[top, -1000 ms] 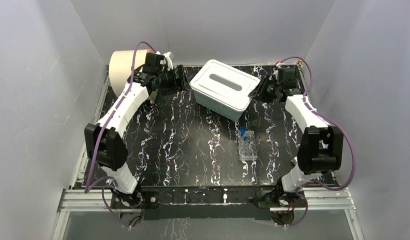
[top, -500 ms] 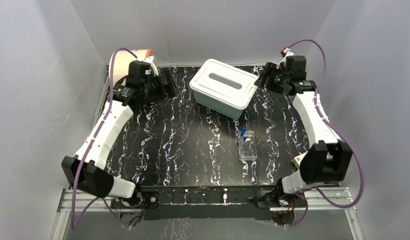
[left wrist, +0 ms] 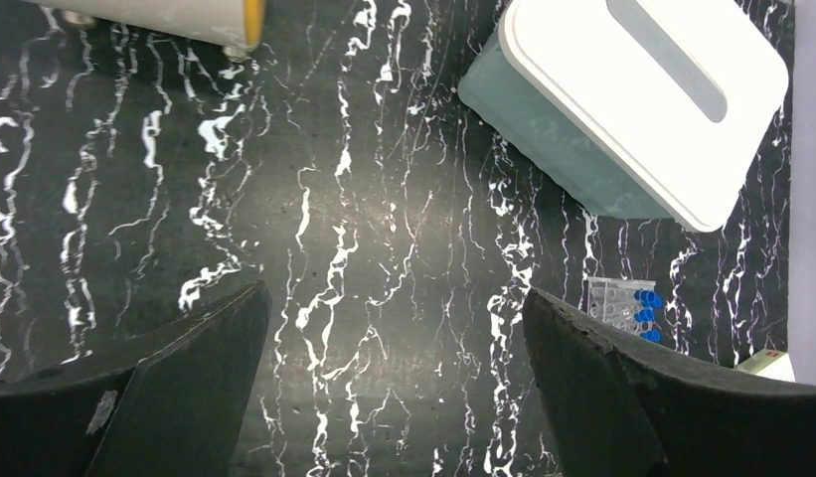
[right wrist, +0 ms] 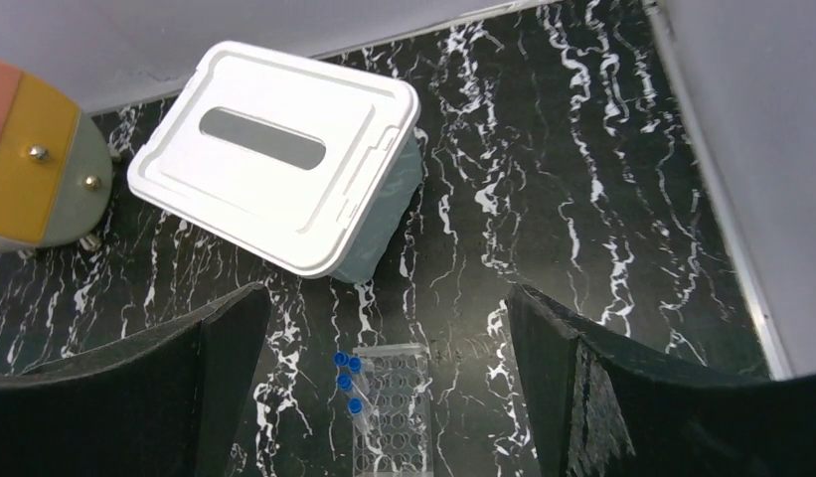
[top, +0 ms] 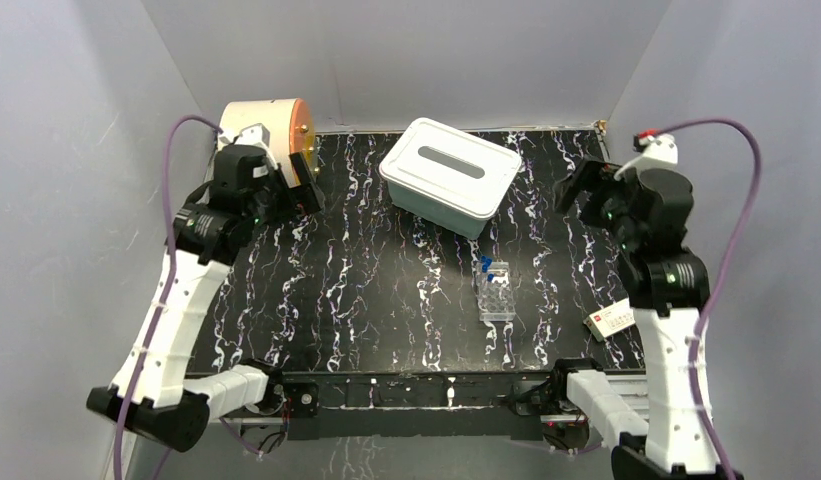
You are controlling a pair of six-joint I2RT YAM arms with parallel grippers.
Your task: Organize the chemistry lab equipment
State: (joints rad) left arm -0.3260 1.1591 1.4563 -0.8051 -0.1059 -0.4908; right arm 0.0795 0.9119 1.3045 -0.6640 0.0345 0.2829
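Note:
A clear tube rack (top: pixel 496 293) stands right of the table's middle, with blue-capped thin tubes (top: pixel 485 265) at its far left corner. The right wrist view looks down on the rack (right wrist: pixel 395 407) and its tubes (right wrist: pixel 348 379) from high above. In the left wrist view the rack (left wrist: pixel 614 301) sits at the right. My left gripper (top: pixel 304 187) hangs open and empty beside the drum, at the far left. My right gripper (top: pixel 577 192) is open and empty at the far right, apart from the lidded box. Both (left wrist: pixel 394 298) (right wrist: pixel 389 293) have their jaws wide apart.
A white lidded box (top: pixel 449 177) sits at the far middle. A big cream drum with an orange face (top: pixel 268 126) stands in the far left corner. A small white box with red marking (top: pixel 611 318) lies near my right arm. Grey walls close in three sides.
Both arms have pulled back and risen, the left away from the box's left side, the right off the box's right corner. Both grippers have opened wider.

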